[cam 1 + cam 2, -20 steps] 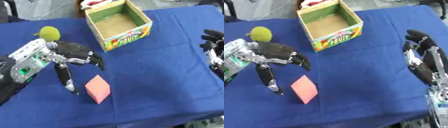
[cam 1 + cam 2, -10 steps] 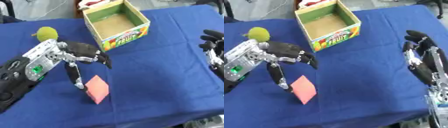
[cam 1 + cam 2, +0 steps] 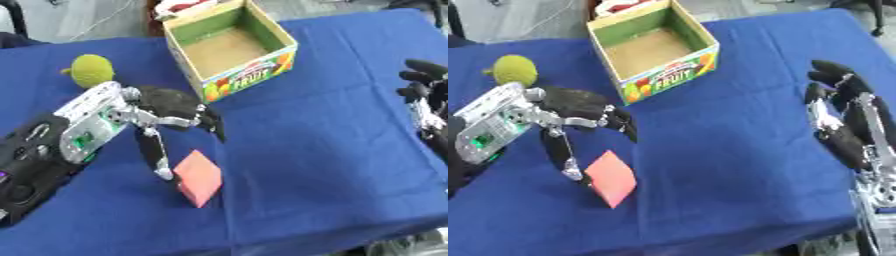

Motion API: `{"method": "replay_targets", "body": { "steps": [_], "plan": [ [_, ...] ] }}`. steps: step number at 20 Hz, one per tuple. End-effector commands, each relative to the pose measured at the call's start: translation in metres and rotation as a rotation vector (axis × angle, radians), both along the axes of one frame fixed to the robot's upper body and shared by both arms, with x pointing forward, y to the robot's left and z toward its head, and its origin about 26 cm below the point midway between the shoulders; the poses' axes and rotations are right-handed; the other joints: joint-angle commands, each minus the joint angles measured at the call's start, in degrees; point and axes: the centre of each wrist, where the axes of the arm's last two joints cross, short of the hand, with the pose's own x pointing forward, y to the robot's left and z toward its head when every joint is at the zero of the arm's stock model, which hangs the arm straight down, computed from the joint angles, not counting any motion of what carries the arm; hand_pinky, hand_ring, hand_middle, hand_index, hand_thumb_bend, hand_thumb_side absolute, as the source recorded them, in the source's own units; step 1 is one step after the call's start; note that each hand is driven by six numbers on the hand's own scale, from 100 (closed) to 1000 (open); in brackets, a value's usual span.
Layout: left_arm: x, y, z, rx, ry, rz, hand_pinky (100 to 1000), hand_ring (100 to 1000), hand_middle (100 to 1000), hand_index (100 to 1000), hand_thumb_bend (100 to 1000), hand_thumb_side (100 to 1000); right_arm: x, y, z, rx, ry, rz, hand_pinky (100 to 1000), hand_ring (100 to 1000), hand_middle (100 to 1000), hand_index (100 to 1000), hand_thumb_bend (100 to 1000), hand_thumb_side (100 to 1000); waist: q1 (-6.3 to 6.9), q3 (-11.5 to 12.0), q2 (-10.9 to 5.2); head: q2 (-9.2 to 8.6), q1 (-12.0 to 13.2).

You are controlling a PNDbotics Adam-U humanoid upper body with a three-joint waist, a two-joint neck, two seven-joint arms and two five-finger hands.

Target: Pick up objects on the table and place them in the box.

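**Left hand over the pink block, box open at the far edge**

The blue-covered table (image 3: 332, 165) has broad bare cloth through its middle and right half, between the box and the near edge. The cardboard box (image 3: 234, 47) stands at the far edge, open top up, empty inside, its printed front face turned toward the near right; its long axis runs from the near left to the far right. A yellow-green ball (image 3: 92, 71) lies near the far left corner, well apart from the box. The pink block (image 3: 199, 177) sits left of the middle toward the near edge, turned at an angle.

The left hand (image 3: 171, 107) hovers just above the block, fingers spread wide, thumb tip touching or just beside the block's left face. The right hand (image 3: 842, 120) hovers at the right edge, fingers relaxed, holding nothing.
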Motion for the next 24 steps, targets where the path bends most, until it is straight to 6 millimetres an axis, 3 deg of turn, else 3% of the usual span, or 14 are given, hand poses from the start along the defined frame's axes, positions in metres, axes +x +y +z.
{"method": "replay_targets", "body": {
  "steps": [1, 8, 14, 17, 20, 24],
  "plan": [
    [0.001, 0.001, 0.000, 0.244, 0.003, -0.233, 783, 750, 778, 862, 654, 202, 0.000, -0.002, 0.006, -0.012, -0.019, 0.005, 761, 855, 847, 841, 100, 545, -0.09, -0.13, -0.73, -0.59, -0.15],
    [0.000, 0.000, -0.008, 0.249, 0.038, -0.249, 756, 706, 731, 837, 639, 189, 0.000, -0.002, 0.006, -0.013, -0.019, 0.005, 761, 855, 847, 841, 100, 545, -0.10, -0.19, -0.78, -0.67, -0.24],
    [0.000, 0.003, -0.003, 0.218, 0.051, -0.226, 675, 568, 551, 723, 534, 152, 0.000, -0.002, 0.006, -0.013, -0.019, 0.005, 761, 855, 847, 841, 100, 545, -0.11, -0.03, -0.81, -0.85, -0.47],
    [0.000, 0.004, 0.009, 0.162, 0.059, -0.201, 636, 507, 460, 644, 447, 133, 0.001, -0.002, 0.006, -0.013, -0.018, 0.004, 761, 854, 847, 841, 100, 545, -0.19, 0.08, -0.82, -0.93, -0.53],
    [-0.003, 0.008, 0.026, 0.113, 0.052, -0.174, 636, 503, 454, 637, 435, 134, 0.001, -0.002, 0.006, -0.012, -0.019, 0.003, 761, 854, 847, 841, 100, 545, -0.28, 0.13, -0.83, -0.95, -0.66],
    [0.001, 0.027, 0.063, 0.051, -0.005, -0.065, 659, 528, 483, 663, 445, 145, 0.000, -0.003, 0.005, -0.011, -0.017, 0.001, 762, 854, 847, 841, 100, 545, -0.44, 0.34, -0.94, -1.03, -0.88]
  ]
}}
